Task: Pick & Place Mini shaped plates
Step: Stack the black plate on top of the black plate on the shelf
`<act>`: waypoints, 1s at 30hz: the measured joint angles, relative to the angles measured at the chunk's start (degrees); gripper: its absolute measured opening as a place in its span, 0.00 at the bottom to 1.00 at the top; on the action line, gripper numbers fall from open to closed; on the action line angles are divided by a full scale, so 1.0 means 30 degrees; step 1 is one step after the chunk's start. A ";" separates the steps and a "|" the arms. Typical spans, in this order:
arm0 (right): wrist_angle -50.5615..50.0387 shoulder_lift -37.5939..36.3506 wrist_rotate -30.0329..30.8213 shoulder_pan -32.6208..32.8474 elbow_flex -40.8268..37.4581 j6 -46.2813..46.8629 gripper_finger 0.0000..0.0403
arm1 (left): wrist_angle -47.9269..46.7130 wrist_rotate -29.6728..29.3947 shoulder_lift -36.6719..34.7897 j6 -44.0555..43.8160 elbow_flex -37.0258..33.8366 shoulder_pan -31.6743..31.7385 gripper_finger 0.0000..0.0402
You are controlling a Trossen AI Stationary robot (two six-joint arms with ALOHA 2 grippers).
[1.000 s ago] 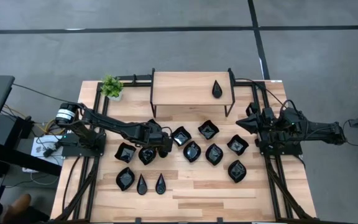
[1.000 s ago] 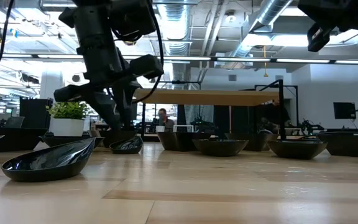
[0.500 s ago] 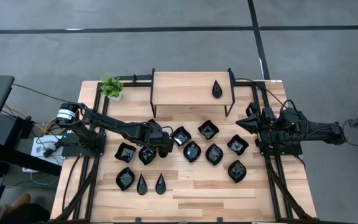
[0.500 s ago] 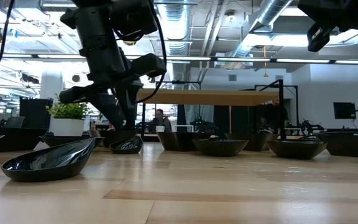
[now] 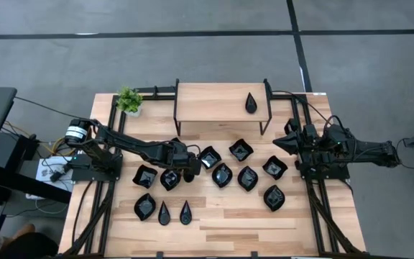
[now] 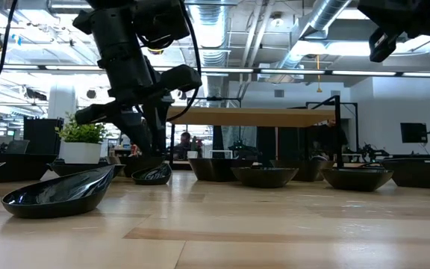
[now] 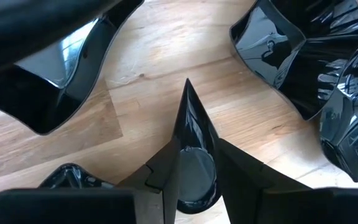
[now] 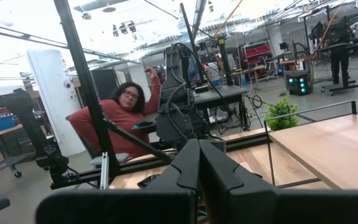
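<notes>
Several glossy black mini shaped plates lie on the wooden table (image 5: pixel 228 223) in the high view, such as a square one (image 5: pixel 240 150) and a leaf one (image 5: pixel 273 196). One teardrop plate (image 5: pixel 251 103) rests on the raised shelf. Among the plates at centre left, my left gripper (image 5: pixel 190 167) (image 7: pixel 193 146) slants down, part open over a teardrop plate (image 7: pixel 191 137). Wavy-edged plates (image 7: pixel 291 50) (image 7: pixel 55 81) lie close on both sides of it. My right gripper (image 5: pixel 279 144) (image 8: pixel 199 162) hangs shut and raised at the table's right side, touching nothing. My left gripper's two fingers hover over the teardrop plate's wide round end (image 7: pixel 194 180), not yet gripping it. The fingers (image 7: pixel 241 177) come slanting down from the table's left toward the plate. Its pointed tip (image 7: pixel 187 87) sticks out beyond them.
A wooden shelf on black legs (image 5: pixel 214 101) stands at the far edge, with a small potted plant (image 5: pixel 129 101) to its left. Bare wood lies along the near edge. A seated person (image 8: pixel 126 118) shows in the room beyond the table.
</notes>
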 joint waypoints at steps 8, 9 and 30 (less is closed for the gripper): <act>0.0000 0.0000 0.0000 0.0000 0.0000 0.0007 0.00 | 0.0090 0.0002 0.0000 -0.0007 -0.0005 -0.0024 0.25; 0.0000 0.0000 0.0000 0.0000 0.0000 0.0007 0.00 | 0.0102 0.0004 0.0000 0.0000 -0.0005 -0.0024 0.25; 0.0007 0.0000 -0.0007 0.0000 0.0000 0.0007 0.00 | 0.0158 0.0154 -0.0007 0.0920 -0.0464 0.0549 0.25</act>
